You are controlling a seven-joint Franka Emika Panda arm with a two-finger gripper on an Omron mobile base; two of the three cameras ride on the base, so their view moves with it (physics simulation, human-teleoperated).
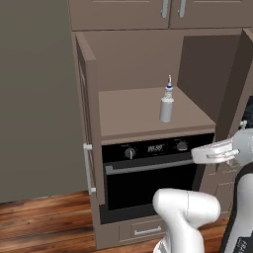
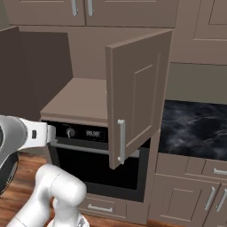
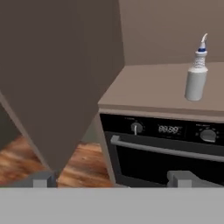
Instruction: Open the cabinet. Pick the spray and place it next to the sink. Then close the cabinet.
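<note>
The cabinet [image 1: 143,59] stands with both doors swung wide: its left door [image 1: 89,123] and its right door [image 2: 137,97], which has a silver bar handle [image 2: 121,142]. The spray [image 1: 167,104], a whitish bottle with a blue collar, stands upright on the tan shelf [image 1: 133,111], and I also see the spray [image 3: 195,78] at the hand view's upper right. My gripper [image 1: 196,154] hovers in front of the oven, below and to the right of the bottle, open and empty. The gripper's fingertips [image 3: 41,179] sit far apart. The sink is out of view.
A black oven [image 1: 148,173] with knobs and a bar handle sits right under the shelf. Shorter cabinet doors [image 1: 163,12] hang above. A dark marble counter [image 2: 195,128] lies to the right, with drawers below. Wood floor [image 1: 44,217] spreads at the left.
</note>
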